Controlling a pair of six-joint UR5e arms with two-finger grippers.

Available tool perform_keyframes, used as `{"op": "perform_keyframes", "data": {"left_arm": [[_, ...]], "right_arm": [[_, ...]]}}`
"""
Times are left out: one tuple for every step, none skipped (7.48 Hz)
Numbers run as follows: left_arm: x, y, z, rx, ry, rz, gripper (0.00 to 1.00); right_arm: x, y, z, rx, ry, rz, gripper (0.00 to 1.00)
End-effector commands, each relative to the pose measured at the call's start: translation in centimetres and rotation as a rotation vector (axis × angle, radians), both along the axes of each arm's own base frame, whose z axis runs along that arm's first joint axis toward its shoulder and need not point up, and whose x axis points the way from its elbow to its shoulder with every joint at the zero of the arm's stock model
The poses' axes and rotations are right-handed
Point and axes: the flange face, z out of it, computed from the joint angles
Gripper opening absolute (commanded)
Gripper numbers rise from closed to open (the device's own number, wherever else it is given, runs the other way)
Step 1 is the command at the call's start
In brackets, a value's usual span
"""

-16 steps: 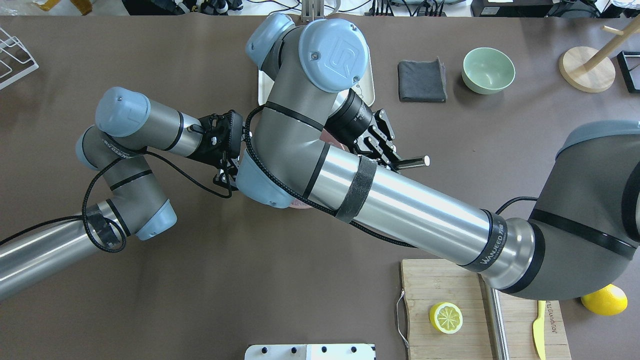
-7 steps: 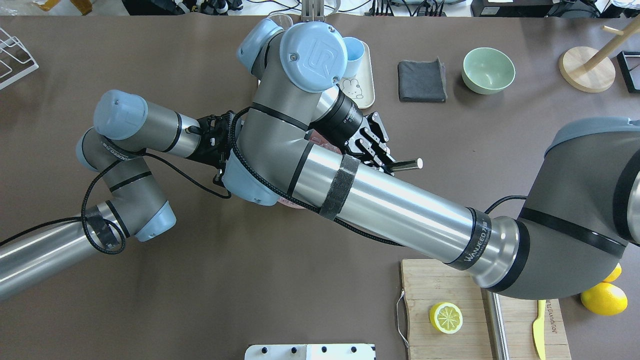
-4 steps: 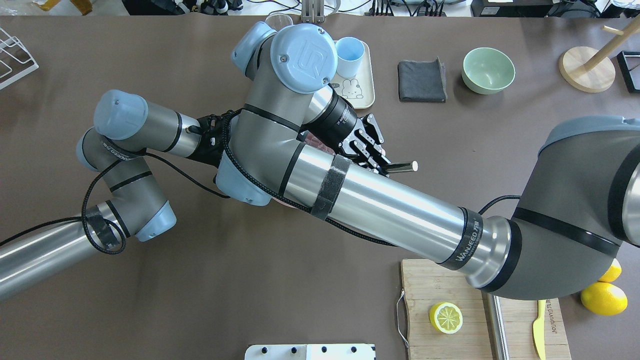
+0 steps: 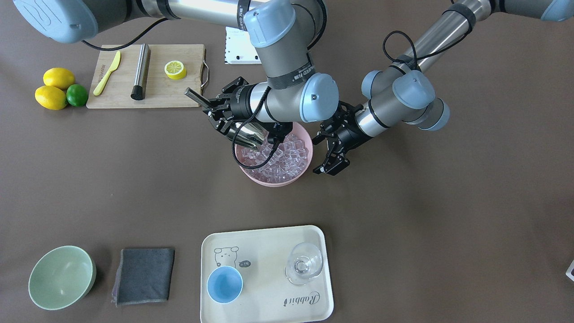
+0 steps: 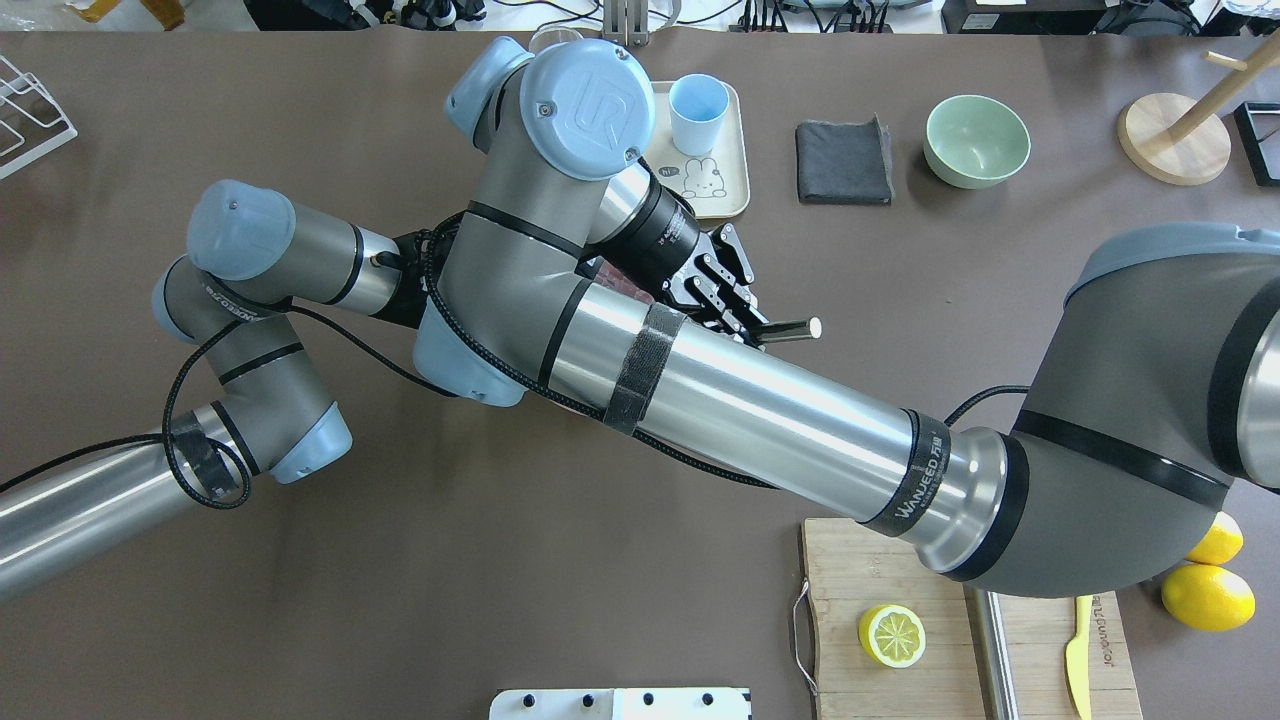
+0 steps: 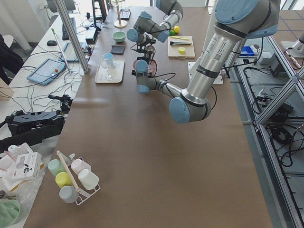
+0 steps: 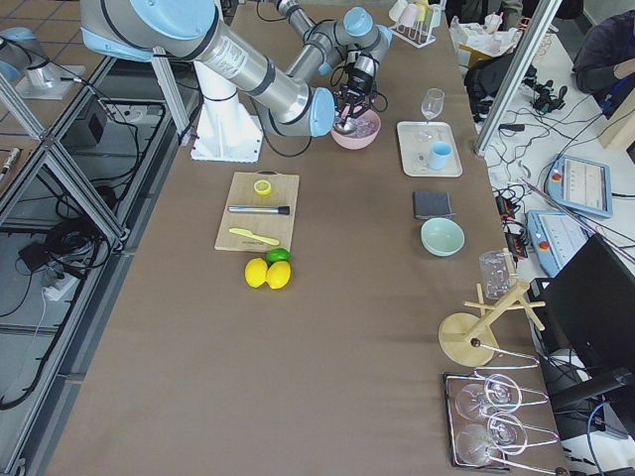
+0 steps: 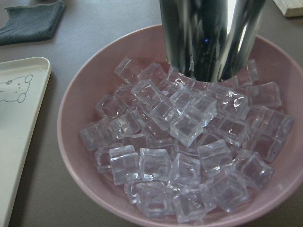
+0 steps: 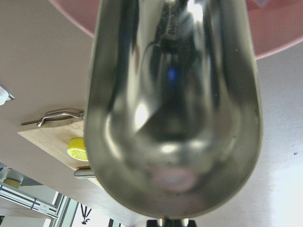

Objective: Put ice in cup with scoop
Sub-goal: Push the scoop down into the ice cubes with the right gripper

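Observation:
The steel scoop (image 4: 246,133) is held by its handle in my right gripper (image 4: 215,110), which is shut on it. Its trough hangs over the side of the pink bowl (image 4: 273,181), above the clear ice cubes (image 4: 287,157). The left wrist view shows the trough (image 8: 208,38) hanging above the ice (image 8: 189,156). The trough fills the right wrist view (image 9: 173,109). My left gripper (image 4: 332,154) is open and empty beside the bowl. The light-blue cup (image 4: 224,284) stands empty on the cream tray (image 4: 269,242); it also shows in the overhead view (image 5: 697,100).
A clear glass (image 4: 305,268) stands on the tray beside the cup. A grey cloth (image 4: 143,276) and a pale green bowl (image 4: 62,277) lie beside the tray. A cutting board (image 4: 179,96) holds a half lemon (image 4: 175,69), a steel cylinder (image 4: 140,72) and a yellow knife (image 4: 106,72).
My right arm has swung toward the left arm's side, carrying the scoop with it. The cup and tray have come out from under the arm. The left arm has not moved.

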Motion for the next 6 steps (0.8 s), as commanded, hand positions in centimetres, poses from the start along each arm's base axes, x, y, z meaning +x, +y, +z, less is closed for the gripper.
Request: {"op": "perform_keyframes", "data": {"left_arm": [[-0.01,0.01,0.0,0.001,0.001,0.0,0.97],[-0.01,0.01,0.0,0.001,0.001,0.0,0.97],[-0.01,0.01,0.0,0.001,0.001,0.0,0.97],[-0.02,0.02,-0.02,0.002,0.002,0.0,0.97],[-0.02,0.02,-0.02,0.002,0.002,0.0,0.97],[-0.09,-0.06,-0.02,0.002,0.002,-0.002,0.97]], "right_arm": [[-0.23,-0.27,0.6,0.006,0.01,-0.005,0.0],[-0.08,-0.29,0.69,0.009,0.023,-0.009,0.0],[0.09,-0.21,0.45,0.007,0.032,-0.01,0.0],[-0.08,-0.48,0.77,0.0,0.045,-0.009,0.0],[-0.4,-0.57,1.15,-0.003,0.052,-0.012,0.0],[-0.49,-0.62,1.05,-0.001,0.047,-0.008,0.0]]}}
